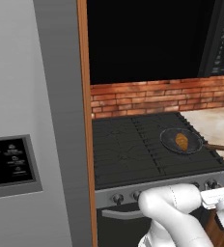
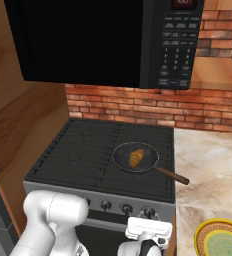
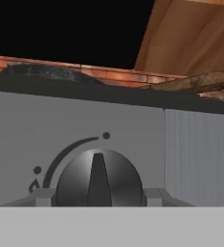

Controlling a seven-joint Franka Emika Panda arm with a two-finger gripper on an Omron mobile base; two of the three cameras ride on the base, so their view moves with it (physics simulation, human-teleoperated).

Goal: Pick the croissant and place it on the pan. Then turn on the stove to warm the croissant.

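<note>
Gripper (image 3: 99, 200) at the stove (image 1: 133, 144) knob (image 3: 99, 181)
Jaws closed in on either side of the knob, gripping it; the croissant (image 2: 136, 157) lies in the pan (image 2: 123, 159).

The croissant (image 1: 181, 141) lies in the pan (image 1: 169, 140). The pan sits on the stove's (image 1: 128, 154) right rear burner, away from the grey fridge (image 1: 32, 120).

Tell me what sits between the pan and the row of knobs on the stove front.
Nothing but bare black grate: in the right base view the pan and the knobs have empty cooktop between.
</note>
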